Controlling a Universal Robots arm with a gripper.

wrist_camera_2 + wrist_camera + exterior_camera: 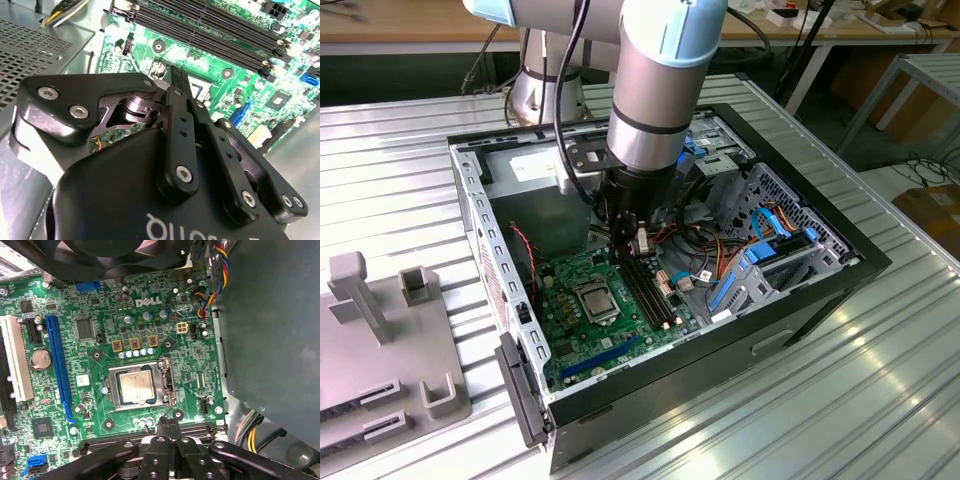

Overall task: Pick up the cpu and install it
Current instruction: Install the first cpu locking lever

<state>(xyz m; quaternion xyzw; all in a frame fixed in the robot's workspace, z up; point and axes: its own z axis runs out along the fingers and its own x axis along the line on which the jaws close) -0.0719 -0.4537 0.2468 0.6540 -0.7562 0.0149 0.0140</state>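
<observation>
Hovering above the green motherboard (70,405) inside the open computer case (800,290), the gripper (170,427) has its fingers pressed together with nothing between them. The cpu (136,387) already lies in the silver-framed socket (114,390), just beside the fingertips, between the long black memory slots (648,290) and the blue expansion slot (59,365). Judging from this, seating looks done; securing the socket frame would demand careful, gentle contact.

There's a white logo printed on the green motherboard (200,347), plus cut-off upside-down white letters on the black gripper (177,72).
</observation>
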